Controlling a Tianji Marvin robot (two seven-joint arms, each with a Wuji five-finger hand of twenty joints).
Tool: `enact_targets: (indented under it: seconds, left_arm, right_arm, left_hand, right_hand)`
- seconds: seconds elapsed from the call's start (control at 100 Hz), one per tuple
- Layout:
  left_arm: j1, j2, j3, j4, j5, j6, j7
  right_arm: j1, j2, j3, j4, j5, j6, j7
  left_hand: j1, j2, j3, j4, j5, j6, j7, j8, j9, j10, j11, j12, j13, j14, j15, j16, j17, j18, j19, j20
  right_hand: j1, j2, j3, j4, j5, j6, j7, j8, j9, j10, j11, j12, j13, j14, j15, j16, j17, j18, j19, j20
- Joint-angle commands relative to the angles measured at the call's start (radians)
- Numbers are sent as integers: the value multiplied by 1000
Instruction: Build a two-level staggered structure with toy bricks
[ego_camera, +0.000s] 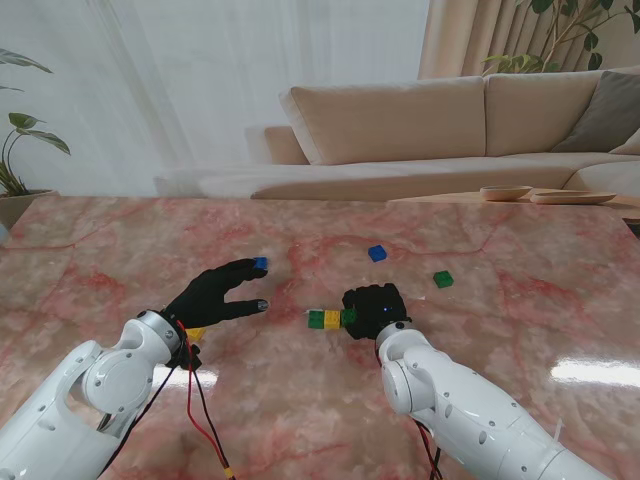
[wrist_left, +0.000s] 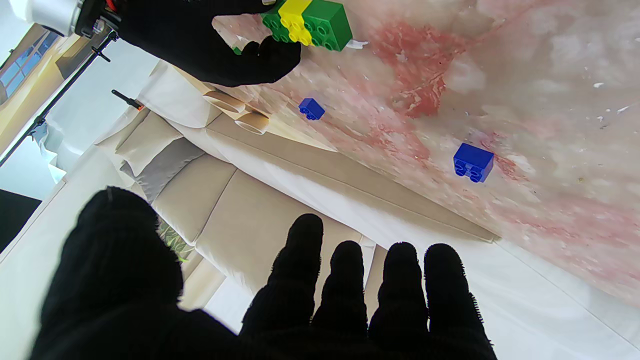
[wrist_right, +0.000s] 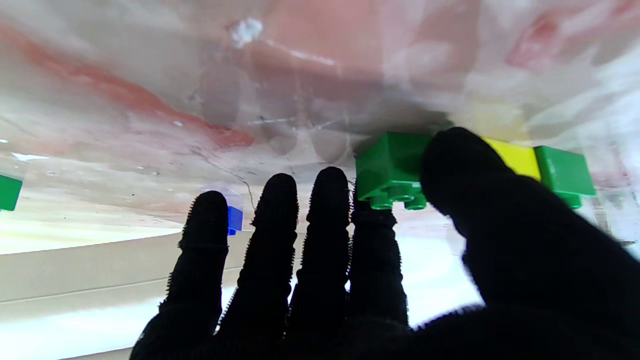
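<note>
A row of bricks, green (ego_camera: 316, 319), yellow (ego_camera: 331, 319) and green, lies on the pink marble table (ego_camera: 480, 330) near the middle. My right hand (ego_camera: 375, 308) rests at its right end. In the right wrist view the thumb (wrist_right: 465, 165) and index finger pinch the end green brick (wrist_right: 392, 172), with the yellow brick (wrist_right: 515, 157) beyond it. My left hand (ego_camera: 220, 295) is open with fingers spread, its tips just short of a blue brick (ego_camera: 261, 263). The left wrist view shows that blue brick (wrist_left: 472, 161) ahead of the fingers (wrist_left: 350, 280) and the brick row (wrist_left: 307, 22) by the right hand.
Farther from me lie a second blue brick (ego_camera: 377, 253) and a loose green brick (ego_camera: 443, 279) to the right. Something yellow (ego_camera: 195, 333) peeks out under my left wrist. A beige sofa (ego_camera: 420, 130) stands beyond the table's far edge.
</note>
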Motion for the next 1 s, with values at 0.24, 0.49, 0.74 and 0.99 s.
enact_targets:
  seconds: [0.24, 0.49, 0.74, 0.99]
  left_arm:
    - [10, 0, 1, -3, 3, 1, 7]
    - [14, 0, -2, -4, 5, -2, 7]
    - [16, 1, -5, -7, 4, -1, 5]
    - [12, 2, -7, -8, 1, -3, -4]
  right_arm:
    - [-27, -1, 7, -15, -5, 13, 13]
    - [-34, -4, 6, -19, -6, 15, -5]
    - [-27, -8, 3, -10, 0, 9, -15]
    - [-25, -7, 3, -12, 0, 9, -11]
  left_hand:
    - [17, 39, -27, 21, 17, 8, -13, 3, -2, -3, -22, -11, -28, -49, -28, -14, -9, -51, -35, -14]
    - [17, 40, -27, 21, 17, 8, -13, 3, -2, -3, -22, -11, -28, -49, -28, -14, -9, -51, -41, -17]
    - [17, 41, -27, 21, 18, 8, -14, 3, 0, -1, -23, -11, -27, -49, -28, -14, -9, -50, -47, -19]
    - [17, 41, -27, 20, 17, 7, -14, 3, -1, -3, -23, -11, -29, -50, -29, -14, -8, -50, -50, -20]
  right_hand:
    - [-23, 3, -4, 49, 33, -14, 20, 36, 12, 5, 27, -8, -1, -1, 14, -2, 3, -8, 13, 9]
    - [-25, -10, 42, -15, 63, -33, 51, 32, 57, 0, 33, -3, 33, -1, 20, 0, 28, -5, 34, 11]
    - [-27, -13, 54, -33, 64, -38, 66, 21, 63, 0, 36, 0, 36, -2, 22, 1, 28, -5, 39, 9]
    - [-42, 3, 53, -12, 45, -27, 61, 11, 41, -1, 29, 0, 21, -3, 18, 1, 16, -7, 36, 5]
